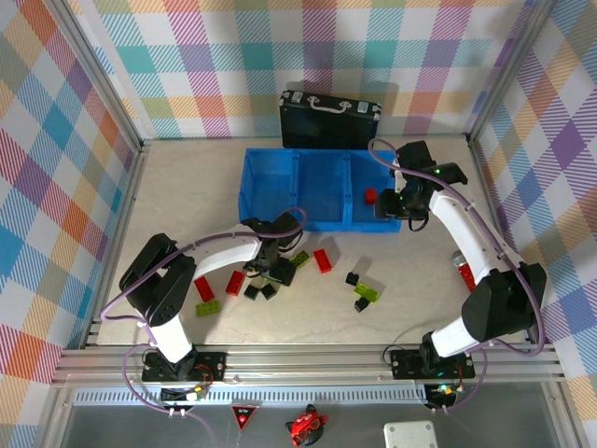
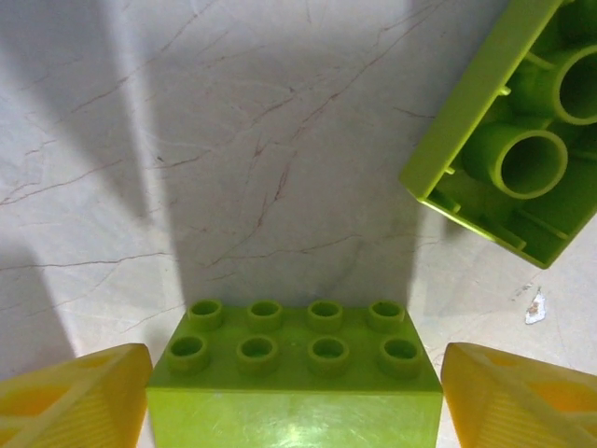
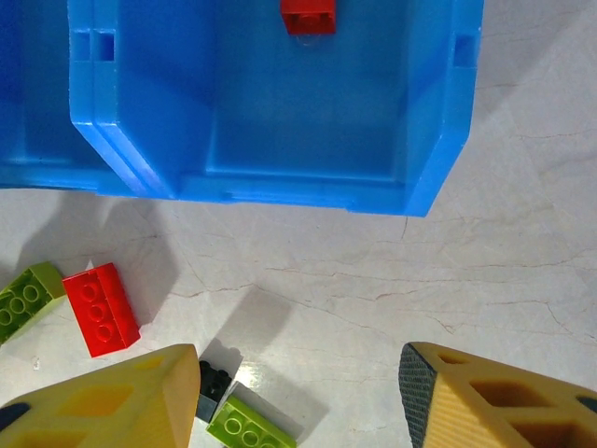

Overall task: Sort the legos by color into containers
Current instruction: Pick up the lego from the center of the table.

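Loose on the pale veined table (image 1: 187,187), lower middle of the top view: the legos (image 1: 323,260), red and lime oblongs plus tiny black cubes, all hard glossy plastic with round studs. Already lying in the rightmost compartment of the blue bin (image 1: 270,182): one red brick (image 1: 370,196), probably marking that cell as the red one.

Bottom centre of the left wrist view: a lime-green brick (image 2: 294,373), studs up in two rows of four. Flanked on both sides by the yellow ribbed fingers (image 2: 79,401) of the left gripper (image 2: 294,411), set wide to span its length. Right against its ends or just shy of them, so cannot tell whether clamped. Upper right of that frame: an overturned lime brick (image 2: 508,131), hollow tubes showing, well clear of the pinch.

Lower part of the right wrist view: the right gripper (image 3: 298,392), spread open with nothing between its fingers (image 3: 112,401), hanging high over the bin's front right corner, seemingly free for another pick. Lower left there: a loose red brick (image 3: 101,308) and a black cube (image 3: 213,378). Top of the top view, behind the bin: a black case (image 1: 328,117), no part of the sort.
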Tool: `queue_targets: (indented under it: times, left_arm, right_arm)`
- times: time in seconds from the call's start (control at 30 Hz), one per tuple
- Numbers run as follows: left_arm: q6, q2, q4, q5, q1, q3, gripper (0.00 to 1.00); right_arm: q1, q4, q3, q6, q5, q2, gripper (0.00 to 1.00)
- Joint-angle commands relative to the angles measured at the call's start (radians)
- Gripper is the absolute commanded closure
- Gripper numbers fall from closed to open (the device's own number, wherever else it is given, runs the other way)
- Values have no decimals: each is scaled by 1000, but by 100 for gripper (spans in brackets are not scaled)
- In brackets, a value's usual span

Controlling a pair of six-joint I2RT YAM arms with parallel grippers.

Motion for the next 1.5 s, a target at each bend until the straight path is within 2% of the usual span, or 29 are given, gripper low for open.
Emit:
queue_targets:
  times: [0.0, 0.43, 0.73, 1.0, 1.3, 1.47]
  left_arm:
    - [15, 15, -22, 27, -5, 23, 22]
    - [11, -1, -34, 31, -4, 30, 37]
    - [6, -34, -59, 20, -4, 44, 38]
    - [8, -56, -112, 17, -5, 121, 38]
    - [4, -5, -125, 14, -6, 269, 40]
    - [-56, 58, -113, -8, -5, 380, 40]
  right_arm:
    - [7, -35, -17, -3, 1, -24, 40]
    - [21, -48, -20, 2, 21, -33, 40]
    - [22, -49, -18, 0, 25, -34, 40]
    - [24, -52, -23, 0, 31, -47, 40]
    - [24, -58, -49, 0, 48, -77, 40]
    - [23, -60, -64, 1, 57, -95, 39]
